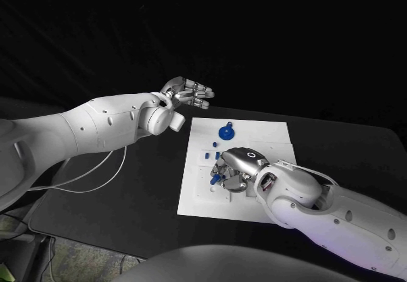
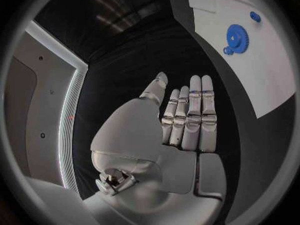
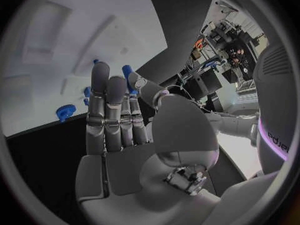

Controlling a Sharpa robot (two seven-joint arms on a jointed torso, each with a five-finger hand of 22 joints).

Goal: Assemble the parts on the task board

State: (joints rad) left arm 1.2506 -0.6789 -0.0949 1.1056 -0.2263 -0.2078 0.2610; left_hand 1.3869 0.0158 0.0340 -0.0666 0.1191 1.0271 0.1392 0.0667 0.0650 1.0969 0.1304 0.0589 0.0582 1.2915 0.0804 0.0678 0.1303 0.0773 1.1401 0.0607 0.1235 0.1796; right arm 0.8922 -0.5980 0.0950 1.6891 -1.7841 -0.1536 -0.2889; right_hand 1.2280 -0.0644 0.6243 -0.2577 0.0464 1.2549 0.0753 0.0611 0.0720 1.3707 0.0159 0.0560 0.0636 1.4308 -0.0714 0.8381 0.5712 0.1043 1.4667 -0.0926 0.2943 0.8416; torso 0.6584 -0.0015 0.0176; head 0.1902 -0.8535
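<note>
The white task board [image 1: 254,132] lies in the middle of the black table. A blue gear [image 1: 226,132] stands on its far part, also the blue gear [image 2: 237,37] in the left wrist view. Small blue parts [image 1: 207,156] sit near the board's left edge. My right hand [image 1: 235,174] hovers low over the board's middle and pinches a small blue part [image 3: 127,78] between thumb and a finger; the same part [image 1: 219,175] shows by its fingertips. My left hand [image 1: 188,93] is raised beyond the board's far left corner, fingers straight, holding nothing.
A white cable [image 1: 93,176] loops on the table left of the board. The board [image 2: 269,65] has bare room round the gear. Black table [image 1: 127,217] surrounds the board.
</note>
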